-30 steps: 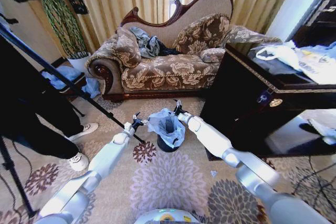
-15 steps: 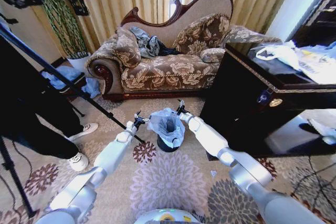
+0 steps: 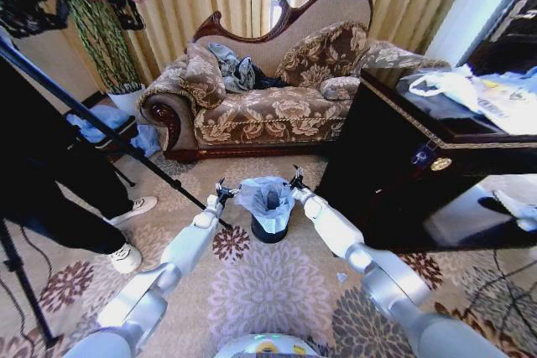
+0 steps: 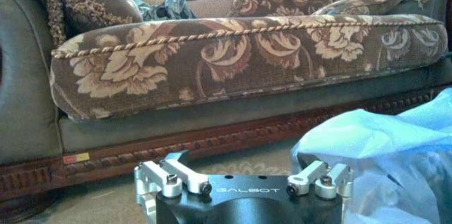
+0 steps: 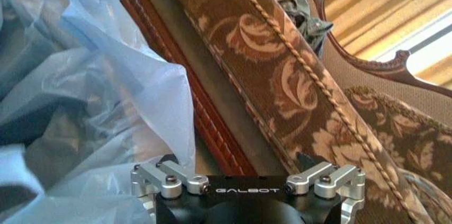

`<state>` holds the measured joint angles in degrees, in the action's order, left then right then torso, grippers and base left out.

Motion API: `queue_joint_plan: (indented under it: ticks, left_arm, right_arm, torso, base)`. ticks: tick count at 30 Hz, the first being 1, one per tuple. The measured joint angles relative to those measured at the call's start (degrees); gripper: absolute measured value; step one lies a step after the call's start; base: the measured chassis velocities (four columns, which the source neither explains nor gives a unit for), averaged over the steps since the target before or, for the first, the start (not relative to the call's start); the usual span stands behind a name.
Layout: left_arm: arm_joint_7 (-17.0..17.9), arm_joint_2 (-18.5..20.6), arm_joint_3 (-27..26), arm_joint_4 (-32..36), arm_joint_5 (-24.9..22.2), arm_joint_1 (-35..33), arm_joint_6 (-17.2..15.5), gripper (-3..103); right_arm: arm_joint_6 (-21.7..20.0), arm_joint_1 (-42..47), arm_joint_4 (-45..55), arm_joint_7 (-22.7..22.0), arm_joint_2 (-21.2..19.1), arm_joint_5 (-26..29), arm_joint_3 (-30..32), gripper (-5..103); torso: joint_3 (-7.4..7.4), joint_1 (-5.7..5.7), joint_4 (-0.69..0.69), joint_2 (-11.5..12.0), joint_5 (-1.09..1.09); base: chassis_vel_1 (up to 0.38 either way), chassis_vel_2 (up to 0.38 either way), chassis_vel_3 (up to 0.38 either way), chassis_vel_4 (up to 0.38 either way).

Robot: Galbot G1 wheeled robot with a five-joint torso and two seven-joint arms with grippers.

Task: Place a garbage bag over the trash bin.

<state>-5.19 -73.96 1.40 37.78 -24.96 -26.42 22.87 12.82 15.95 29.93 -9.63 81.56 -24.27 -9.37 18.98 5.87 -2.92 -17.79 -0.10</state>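
Draping over the trash bin [image 3: 268, 230] on the carpet before the sofa [image 3: 252, 111], the garbage bag [image 3: 267, 193] looks mostly seated, its rim loose. The left gripper [image 3: 223, 189] and the right gripper [image 3: 296, 180] flank it, spread, grasping nothing.

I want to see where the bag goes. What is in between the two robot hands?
In the head view, the garbage bag draped over the trash bin sits between the left gripper and the right gripper.

The patterned carpet [image 3: 277, 291] (floral medallions) carries the trash bin [image 3: 268, 230], the sofa [image 3: 268, 106] and a dark cabinet [image 3: 394, 182].
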Motion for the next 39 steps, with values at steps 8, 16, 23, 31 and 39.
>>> queue_joint_plan:
  ticks: [8, 16, 23, 31, 39]
  left_arm:
    - [0.3, -1.4, -0.3, -3.0, 1.5, 0.7, 0.3, 98]
    - [0.7, -1.8, -0.5, -4.2, 1.8, 1.2, 0.3, 98]
    - [0.8, -0.6, -0.3, -1.6, 0.6, 0.0, -0.9, 99]
    - [0.7, 0.7, 0.5, 0.6, -6.3, -0.5, -4.6, 100]
    - [0.4, 0.8, 0.9, 2.1, -7.3, -1.3, -5.2, 100]
  right_arm:
    - [1.2, -0.3, -3.4, -2.6, 0.7, -0.2, 0.0, 99]
    - [1.2, 0.6, -1.1, -1.7, -0.6, -0.2, -0.3, 98]
    - [2.8, 1.6, 4.4, 2.7, -3.4, 2.9, -1.7, 100]
    - [2.2, 5.5, 15.5, 9.3, -10.0, 8.8, -3.3, 100]
    - [3.5, 8.4, 19.6, 9.4, -12.8, 10.9, -2.7, 100]
  torso:
    - [0.00, 0.00, 0.01, 0.0, 0.00]
    - [0.00, 0.00, 0.01, 0.0, 0.01]
    - [0.00, 0.00, 0.01, 0.0, 0.00]
    - [0.00, 0.00, 0.00, 0.0, 0.01]
    - [0.00, 0.00, 0.02, 0.0, 0.01]
  base:
    - [0.000, 0.000, 0.000, 0.000]
    - [0.000, 0.000, 0.000, 0.000]
    - [0.000, 0.000, 0.000, 0.000]
    - [0.000, 0.000, 0.000, 0.000]
    - [0.000, 0.000, 0.000, 0.000]
